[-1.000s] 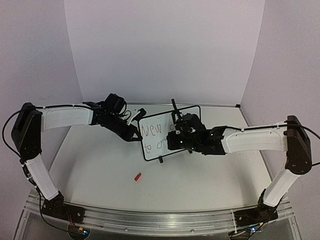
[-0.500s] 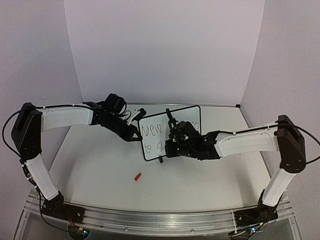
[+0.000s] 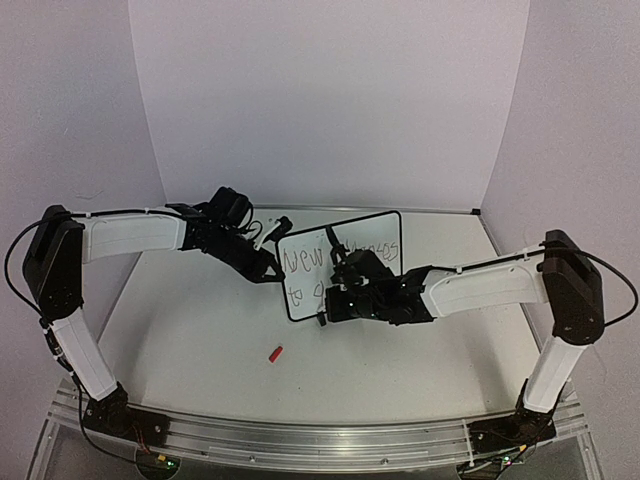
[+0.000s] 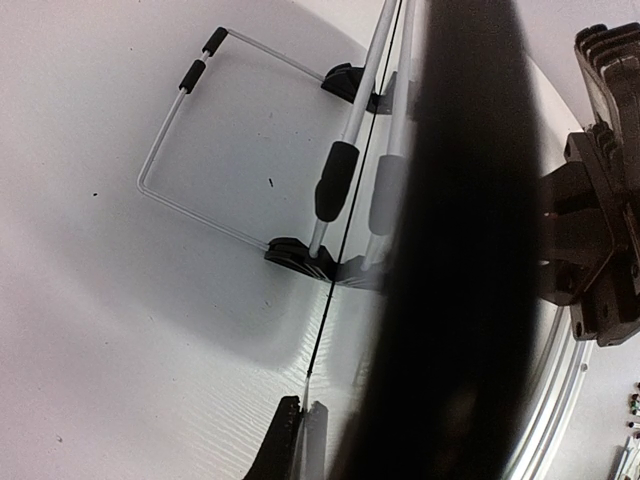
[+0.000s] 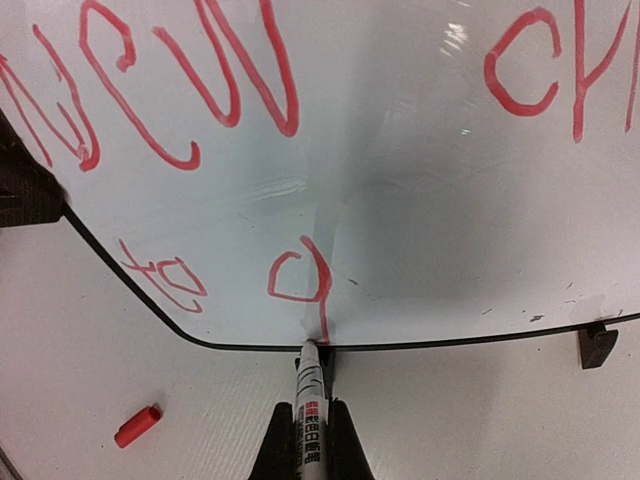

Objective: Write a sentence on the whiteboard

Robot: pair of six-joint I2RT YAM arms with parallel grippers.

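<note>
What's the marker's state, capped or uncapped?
Uncapped: the marker's bare tip meets the whiteboard at the tail of a red stroke, and its red cap lies apart on the table.

The whiteboard (image 4: 340,320) appears edge-on. Left of it, a wire stand (image 4: 160,170) with black feet (image 4: 300,262) rests on the table (image 4: 120,340). The left gripper (image 4: 305,440) clamps its near edge.

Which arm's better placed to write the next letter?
Right. The right gripper holds the marker, tip at the whiteboard's lower line; the left gripper is clamped on the board's left edge.
</note>
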